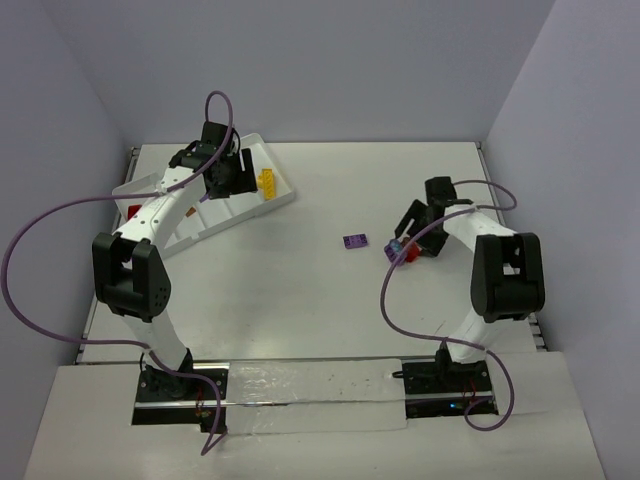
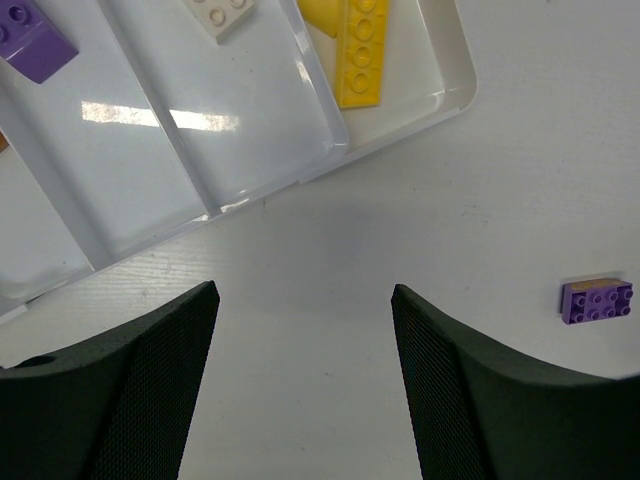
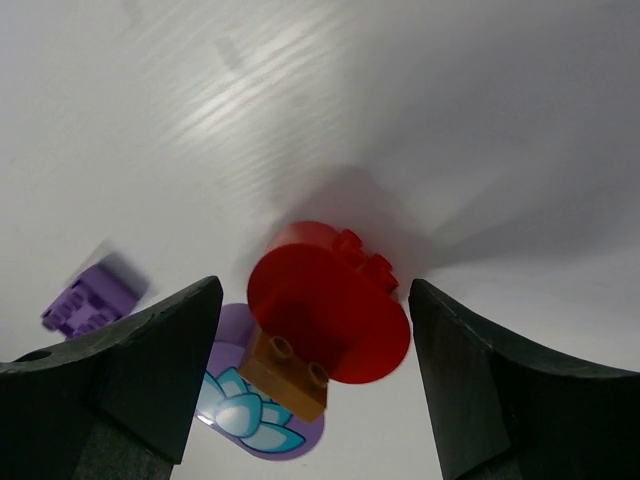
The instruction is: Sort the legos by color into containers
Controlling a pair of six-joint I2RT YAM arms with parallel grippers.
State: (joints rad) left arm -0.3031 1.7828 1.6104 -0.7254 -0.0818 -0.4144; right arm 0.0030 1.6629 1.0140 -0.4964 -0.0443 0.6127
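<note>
Tray (image 1: 283, 186) (image 2: 465, 85) in far-left corner of worktop, skewed to edges. Long brick (image 1: 268, 182) (image 2: 360, 50) in tray's end compartment, nearest worktop centre. Small brick (image 2: 222, 14) in next compartment along, third brick (image 2: 30, 40) in one beyond.

Left gripper (image 2: 300, 300) over bare worktop just off tray's rim. Lone brick (image 1: 354, 241) (image 2: 597, 300) near worktop centre, well apart from tray.

Cluster toward right edge: round piece (image 1: 405, 256) (image 3: 328, 300) between spread fingers of right gripper (image 3: 315, 290). Little brick (image 3: 285, 372) at its edge, atop flat disc (image 3: 255, 425). Stray brick (image 3: 90, 300) just beside disc.
</note>
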